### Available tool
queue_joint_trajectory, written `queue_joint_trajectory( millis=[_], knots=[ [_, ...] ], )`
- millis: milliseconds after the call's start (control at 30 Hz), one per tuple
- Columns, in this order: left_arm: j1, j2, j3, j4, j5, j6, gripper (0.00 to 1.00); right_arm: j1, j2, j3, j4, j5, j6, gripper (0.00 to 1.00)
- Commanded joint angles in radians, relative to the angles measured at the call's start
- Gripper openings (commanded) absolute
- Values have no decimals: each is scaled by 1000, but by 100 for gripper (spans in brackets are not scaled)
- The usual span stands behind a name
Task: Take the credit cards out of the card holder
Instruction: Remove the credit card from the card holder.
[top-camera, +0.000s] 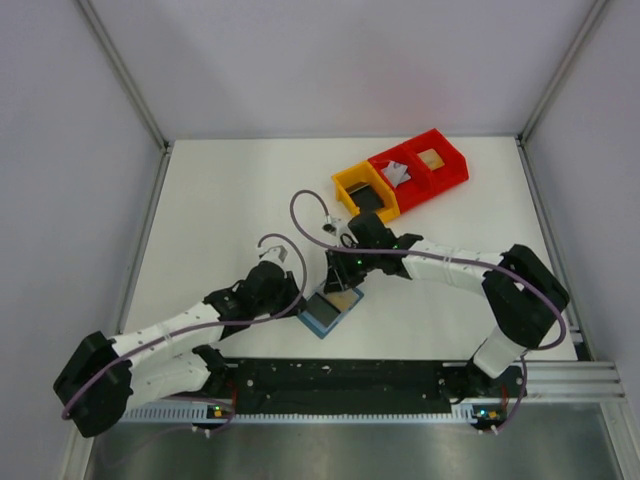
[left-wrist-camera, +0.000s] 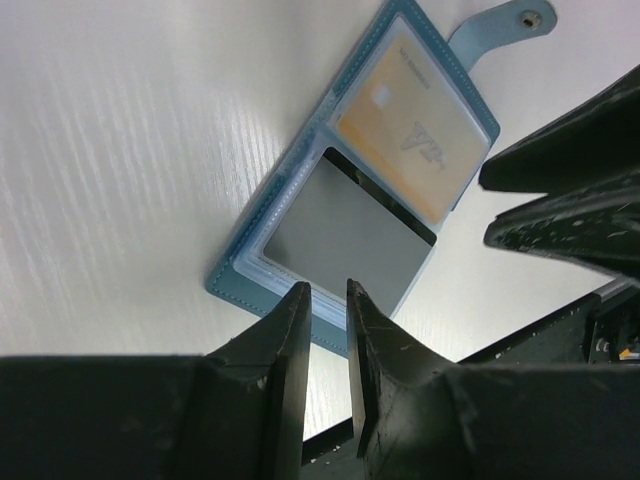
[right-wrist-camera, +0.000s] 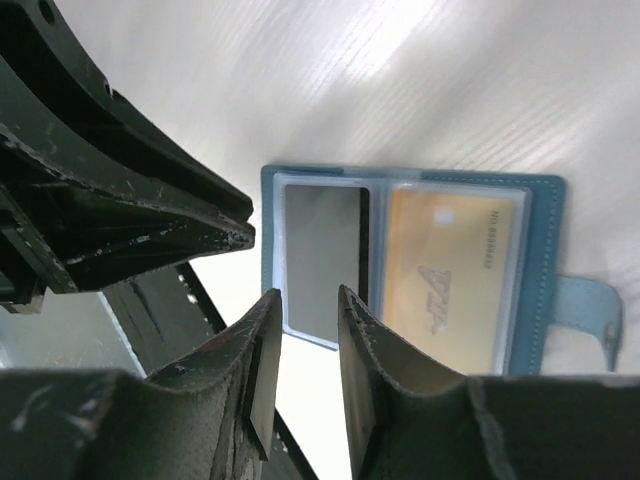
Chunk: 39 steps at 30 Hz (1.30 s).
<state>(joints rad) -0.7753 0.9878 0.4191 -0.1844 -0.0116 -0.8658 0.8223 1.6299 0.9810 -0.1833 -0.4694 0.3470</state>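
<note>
The teal-blue card holder (top-camera: 325, 318) lies open and flat on the white table near the front edge. In the left wrist view the holder (left-wrist-camera: 245, 285) shows a tan-yellow card (left-wrist-camera: 415, 125) in one clear sleeve, a grey card (left-wrist-camera: 350, 235) with a dark edge in the other, and its tab (left-wrist-camera: 500, 25). My left gripper (left-wrist-camera: 327, 290) hovers at the holder's near edge, jaws a narrow gap apart, empty. My right gripper (right-wrist-camera: 308, 293) hovers over the grey card (right-wrist-camera: 320, 250) beside the tan card (right-wrist-camera: 450, 265), jaws slightly apart, empty. The two grippers are close together.
A yellow bin (top-camera: 347, 187) holds a dark flat thing (top-camera: 368, 198). The joined red bins (top-camera: 455, 165) hold a pale thing (top-camera: 398, 172) and a tan thing (top-camera: 432, 158). They stand at the back right. White walls enclose the table; a black rail (top-camera: 340, 375) runs along the front.
</note>
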Motion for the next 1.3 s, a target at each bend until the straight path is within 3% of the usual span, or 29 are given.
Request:
queue_joint_trajectory(
  millis=[0,400,1267],
  knots=[
    [-5,90,37,85,67,11,25,-58,21,-24,111,-73,29,27],
    [-7,233,32,109,94,24,23,-106,143,-62,229,-164,56,25],
    [-5,275,44,71,81,42,23,-129,222,-88,301,-330,83,19]
  ],
)
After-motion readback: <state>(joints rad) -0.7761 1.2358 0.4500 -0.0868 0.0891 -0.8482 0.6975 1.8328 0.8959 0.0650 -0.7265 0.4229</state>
